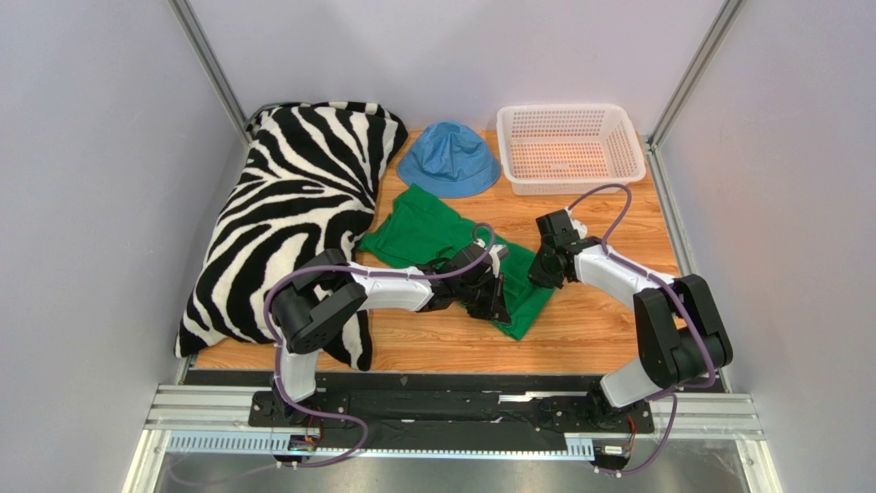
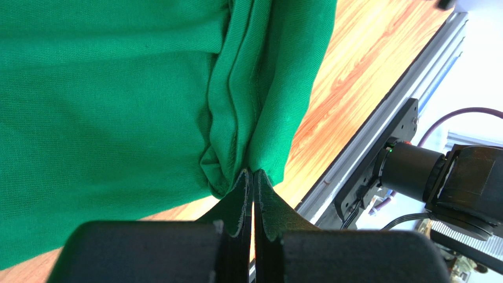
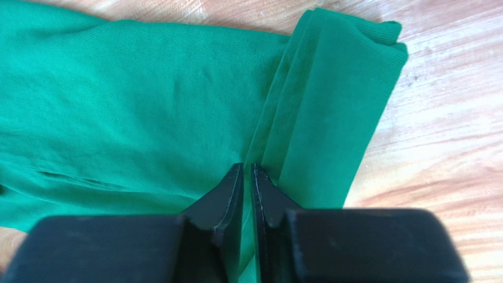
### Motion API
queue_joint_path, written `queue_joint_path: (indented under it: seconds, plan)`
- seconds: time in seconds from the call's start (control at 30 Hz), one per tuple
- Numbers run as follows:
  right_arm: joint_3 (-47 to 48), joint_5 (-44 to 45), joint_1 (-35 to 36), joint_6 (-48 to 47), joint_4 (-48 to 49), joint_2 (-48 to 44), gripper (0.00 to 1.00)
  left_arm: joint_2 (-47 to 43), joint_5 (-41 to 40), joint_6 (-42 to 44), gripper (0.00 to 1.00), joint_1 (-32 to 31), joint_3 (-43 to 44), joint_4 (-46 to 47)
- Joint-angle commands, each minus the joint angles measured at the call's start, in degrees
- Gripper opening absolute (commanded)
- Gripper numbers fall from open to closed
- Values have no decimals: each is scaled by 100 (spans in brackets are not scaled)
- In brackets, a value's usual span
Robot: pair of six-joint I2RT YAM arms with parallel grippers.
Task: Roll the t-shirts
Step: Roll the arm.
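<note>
Green t-shirt lies rumpled on the wooden table, just beside the zebra pillow and right in front of the blue hat. Left gripper is squeezed almost fully closed, pinching a bunched fold at the shirt's edge. Right gripper is not quite as tight, its fingers nipping a folded strip of the same green cloth.
</note>
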Motion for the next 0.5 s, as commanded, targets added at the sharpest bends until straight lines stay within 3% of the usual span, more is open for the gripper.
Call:
queue_joint_path:
  seconds: [0.0,0.13,0.47]
  plan:
    - [585,366,29,-119,-436,-425,21,-84,15,79,0,26,-69,17]
    - [771,771,29,-172,-956,-890,32,-75,-11,61,0,26,-70,17]
    - [42,947,20,-146,-1274,-1761,29,-31,15,17,0,26,-61,61]
